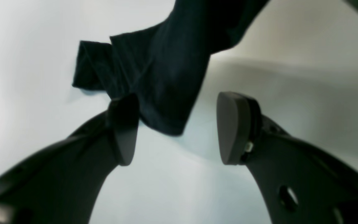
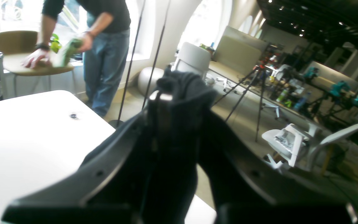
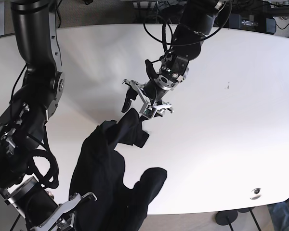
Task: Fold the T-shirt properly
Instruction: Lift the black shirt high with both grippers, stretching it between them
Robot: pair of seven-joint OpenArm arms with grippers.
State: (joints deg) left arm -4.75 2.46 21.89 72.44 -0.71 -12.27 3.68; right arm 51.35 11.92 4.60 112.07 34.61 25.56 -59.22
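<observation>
t-shirt dark, no readable print — right gripper jaws clamped on it, left gripper jaws apart.

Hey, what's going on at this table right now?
A two-armed robot is working on a dark T-shirt that hangs from the raised right gripper over the white table. The left gripper, jaws open, is at one corner of the cloth. The right gripper is shut on a fold of it. Nothing is folded yet.
</observation>
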